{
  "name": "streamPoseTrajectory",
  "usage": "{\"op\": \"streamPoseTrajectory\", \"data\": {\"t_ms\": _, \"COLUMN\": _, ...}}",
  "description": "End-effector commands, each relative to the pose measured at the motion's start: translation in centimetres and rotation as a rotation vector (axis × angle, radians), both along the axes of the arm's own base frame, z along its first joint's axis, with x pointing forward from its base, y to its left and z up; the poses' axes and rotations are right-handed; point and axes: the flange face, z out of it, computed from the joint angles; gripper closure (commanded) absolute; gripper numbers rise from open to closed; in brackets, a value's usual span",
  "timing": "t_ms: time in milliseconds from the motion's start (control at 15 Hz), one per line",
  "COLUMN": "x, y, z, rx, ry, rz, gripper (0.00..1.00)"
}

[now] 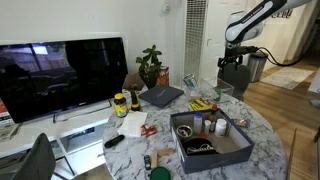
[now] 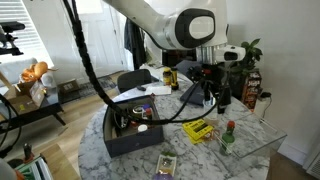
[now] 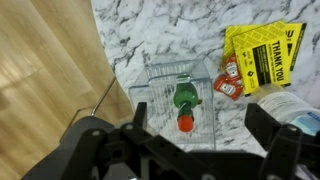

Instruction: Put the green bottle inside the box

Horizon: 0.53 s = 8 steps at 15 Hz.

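Observation:
The green bottle point(image 3: 184, 99) has a red cap and stands upright on a clear plastic holder point(image 3: 160, 85) at the edge of the marble table. It also shows in an exterior view point(image 2: 228, 134). My gripper point(image 3: 200, 130) is open and empty, hovering well above the bottle; it appears in both exterior views point(image 1: 232, 66) point(image 2: 212, 95). The box point(image 1: 212, 152) is dark grey, shallow and open-topped, holds several small items, and sits on the near part of the table, away from the bottle; it also shows in an exterior view point(image 2: 133, 142).
Yellow "thank you" packets point(image 3: 262, 52) and red sauce sachets point(image 3: 231, 78) lie beside the holder. A flat dark slab point(image 1: 161, 96), a yellow-lidded jar point(image 1: 120, 103), a plant point(image 1: 150, 66) and a TV point(image 1: 62, 78) stand further off. The table edge drops to wooden floor point(image 3: 40, 80).

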Motion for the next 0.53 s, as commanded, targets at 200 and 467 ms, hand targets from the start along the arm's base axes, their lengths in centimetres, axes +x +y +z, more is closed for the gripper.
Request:
{"op": "streamPoseTrajectory", "data": {"t_ms": 200, "x": 1.7, "y": -5.6, "z": -3.1, "rx": 0.090, "ry": 0.094, "rz": 0.098, "gripper": 0.00}}
{"op": "streamPoseTrajectory", "data": {"t_ms": 467, "x": 1.6, "y": -5.4, "z": -3.1, "rx": 0.063, "ry": 0.086, "rz": 0.098, "gripper": 0.00}}
